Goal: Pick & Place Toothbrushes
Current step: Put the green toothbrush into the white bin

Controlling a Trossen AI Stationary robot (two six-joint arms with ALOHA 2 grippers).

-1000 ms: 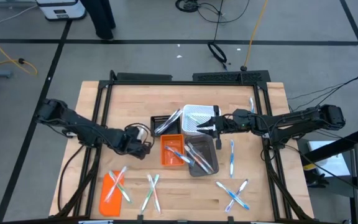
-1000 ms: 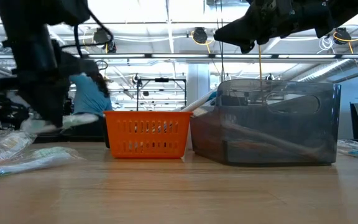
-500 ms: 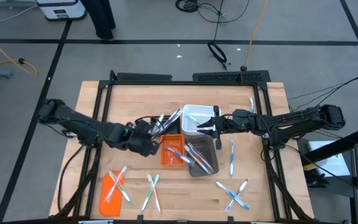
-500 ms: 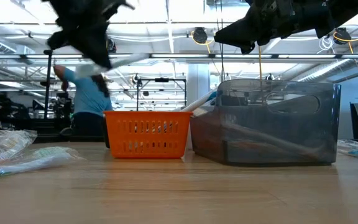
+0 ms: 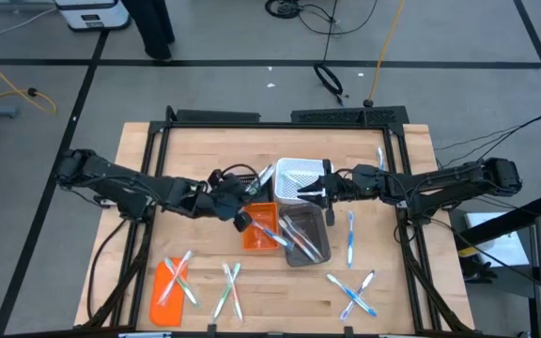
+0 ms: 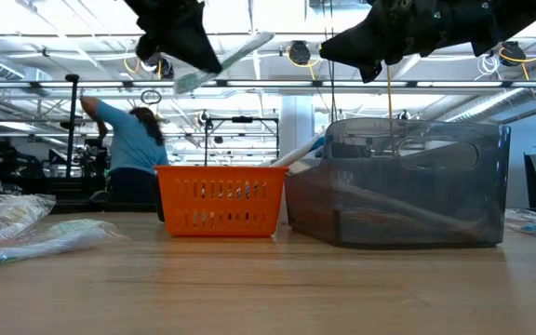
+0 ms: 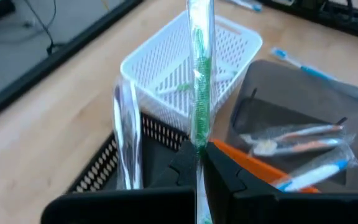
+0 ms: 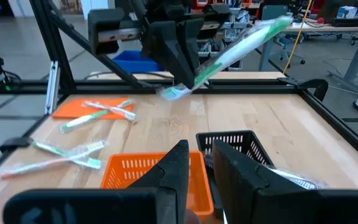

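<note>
My left gripper (image 5: pixel 242 199) is shut on a green toothbrush in a clear wrapper (image 7: pixel 199 74), high above the orange basket (image 5: pixel 259 225) and beside the black basket (image 5: pixel 244 186). From the right wrist view the toothbrush (image 8: pixel 241 43) slants upward. My right gripper (image 5: pixel 313 192) hovers level over the near rim of the white basket (image 5: pixel 303 176). Its fingers (image 8: pixel 185 168) stand a narrow slit apart with nothing seen between them. The grey bin (image 5: pixel 306 239) and the orange basket hold several toothbrushes. More toothbrushes lie flat on the table (image 5: pixel 228 289), (image 5: pixel 353 293). My left gripper pinches the toothbrush between its two fingers close to the bristle end (image 8: pixel 194 76). The short bristle end sticks out on one side and the long handle (image 6: pixel 245 48) on the other. The toothbrush is lifted clear of everything and slants upward.
An orange lid (image 5: pixel 167 280) with toothbrushes on it lies at the near left. Single toothbrushes lie right of the bin (image 5: pixel 350 235) and at the far right (image 5: pixel 380 158). A person in blue (image 6: pixel 128 149) stands in the room beyond the table.
My left gripper has risen from just above the table left of the orange basket. It has moved toward the table's right and rolled about its own axis. The toothbrush, low and nearly level before, is now high and slanted upward.
</note>
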